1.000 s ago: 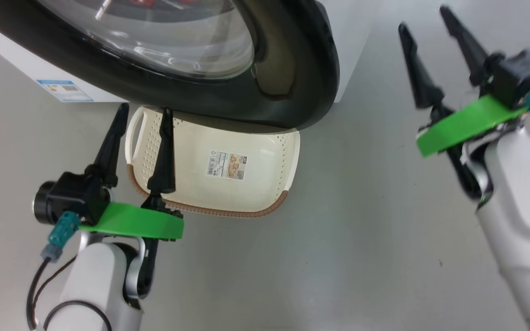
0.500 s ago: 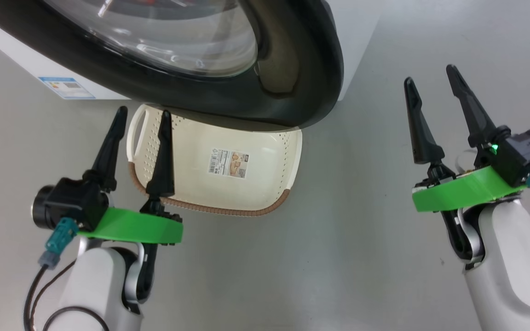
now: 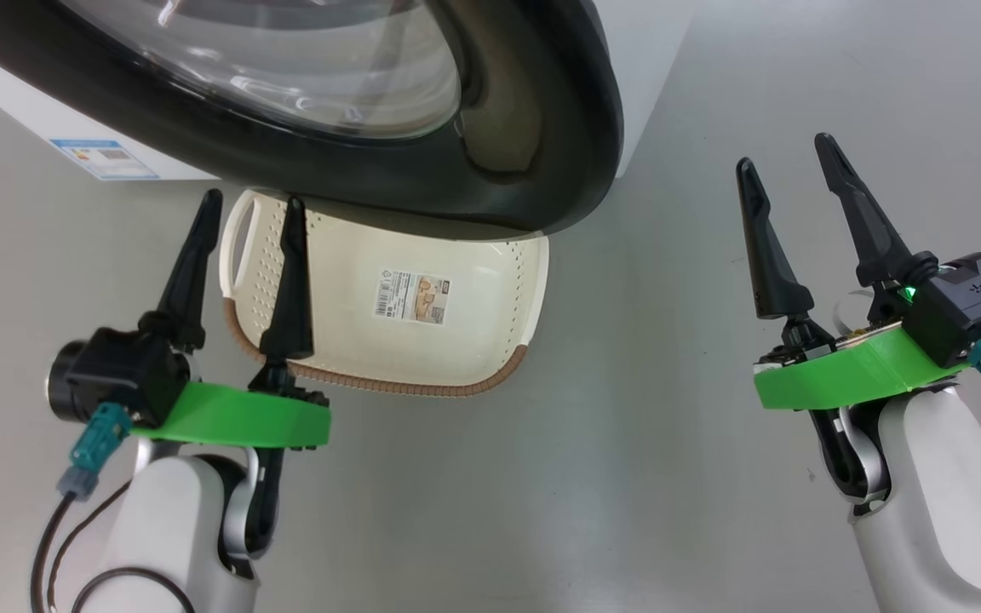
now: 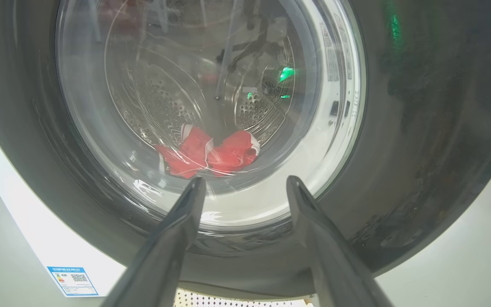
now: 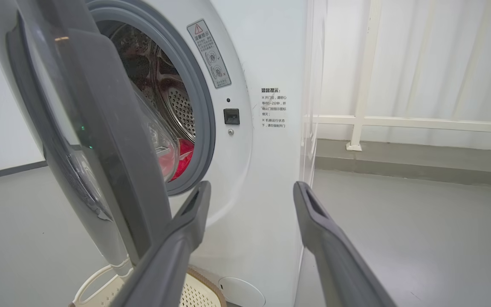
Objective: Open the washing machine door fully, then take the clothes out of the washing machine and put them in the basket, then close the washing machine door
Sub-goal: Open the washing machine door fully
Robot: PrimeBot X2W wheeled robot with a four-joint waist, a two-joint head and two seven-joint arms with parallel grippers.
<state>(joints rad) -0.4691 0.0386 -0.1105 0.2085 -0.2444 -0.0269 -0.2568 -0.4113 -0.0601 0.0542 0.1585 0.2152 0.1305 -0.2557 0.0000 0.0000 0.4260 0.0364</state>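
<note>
Facing the washing machine door (image 3: 542,170), swung partly open above the basket (image 3: 456,340) on the grey floor (image 3: 627,477). Holds the left gripper (image 3: 252,198), jaws spread and empty, over the basket's left end, and the right gripper (image 3: 783,151), likewise spread and empty, well off to the right. Sees the clothes (image 4: 207,153), red, low in the drum (image 5: 181,111) of the washing machine (image 5: 267,170).

White forearms (image 3: 167,528); green wrist plates (image 3: 235,415); black tapered left gripper (image 3: 253,198), right gripper (image 3: 783,151); teal plugs (image 3: 94,438)

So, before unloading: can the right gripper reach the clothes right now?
Probably not: the washing machine door, only partly open, leaves the right gripper just a narrow gap to the clothes.
</note>
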